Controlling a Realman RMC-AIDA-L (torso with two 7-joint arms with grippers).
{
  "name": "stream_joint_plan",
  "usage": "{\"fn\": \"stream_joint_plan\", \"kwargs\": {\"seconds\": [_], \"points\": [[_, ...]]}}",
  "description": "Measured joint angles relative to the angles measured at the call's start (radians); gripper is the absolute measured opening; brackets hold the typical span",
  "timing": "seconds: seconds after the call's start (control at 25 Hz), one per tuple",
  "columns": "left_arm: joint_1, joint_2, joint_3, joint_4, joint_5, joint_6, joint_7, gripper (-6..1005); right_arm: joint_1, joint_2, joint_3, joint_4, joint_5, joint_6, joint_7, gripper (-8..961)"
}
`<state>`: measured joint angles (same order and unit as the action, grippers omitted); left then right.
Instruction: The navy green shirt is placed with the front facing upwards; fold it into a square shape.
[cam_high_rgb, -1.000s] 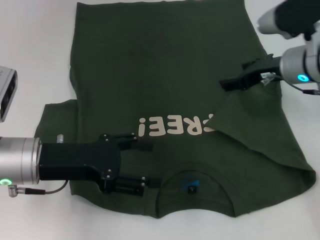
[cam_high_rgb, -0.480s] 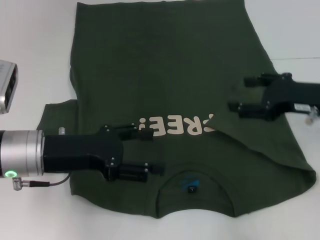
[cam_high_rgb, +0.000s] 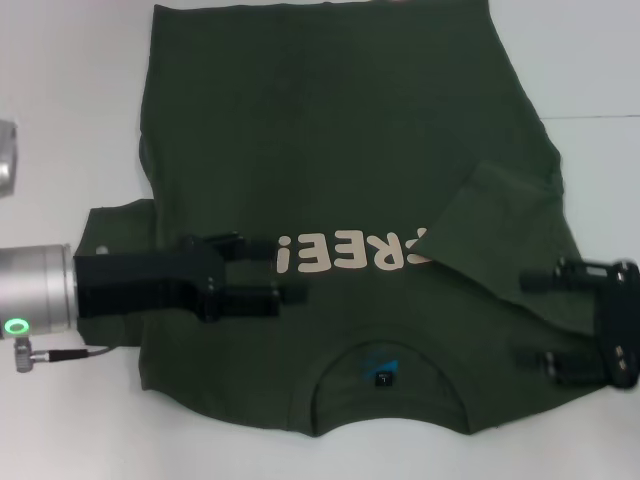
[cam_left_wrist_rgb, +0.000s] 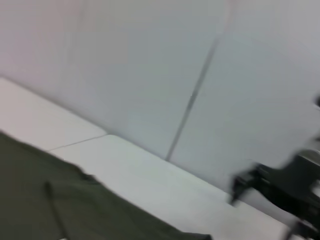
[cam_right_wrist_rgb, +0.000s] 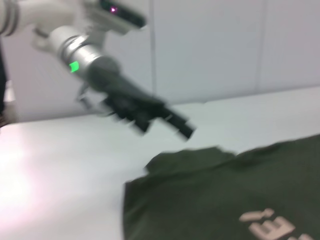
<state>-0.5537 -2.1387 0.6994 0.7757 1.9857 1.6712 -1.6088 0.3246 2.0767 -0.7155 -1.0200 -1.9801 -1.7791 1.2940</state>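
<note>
Lying flat, navy green shirt (cam_high_rgb: 330, 150), collar nearest robot, lengthwise away.

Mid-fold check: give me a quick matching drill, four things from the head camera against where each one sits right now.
Things:
1. left pincer
2. right pincer
3. folded-in sleeve
4. collar label

Places:
A. inside the neckline, at the shirt's near edge
B. lying over the end of the cream lettering
C. open, over the shirt's right shoulder area
D. open, beside the exclamation mark of the lettering

Pairs: 1-D, 2-C, 3-B, 4-A. All of this is on or above the navy green shirt.
</note>
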Motion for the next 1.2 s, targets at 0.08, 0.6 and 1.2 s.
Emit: {"fn": "stream_joint_plan", "kwargs": {"seconds": [0.08,0.6,1.2], "points": [[0.005,0.006,-0.032,0.007,0.011,-0.018,-0.059,918,-0.004,-0.002,0.008,-0.006,-0.034,-0.041,0.009,848],[0.042,0.005,-0.084,0.174,0.276,-0.135,-0.441,918,-0.035,0.004,0.034,-0.006,-0.1,-0.162,-0.055,849],[0.039,0.01,-0.085,0.409,0.563,-0.184,-0.954,917,0.017,0.014,0.047,0.073,-0.129,-0.149,-0.069,847]]}}
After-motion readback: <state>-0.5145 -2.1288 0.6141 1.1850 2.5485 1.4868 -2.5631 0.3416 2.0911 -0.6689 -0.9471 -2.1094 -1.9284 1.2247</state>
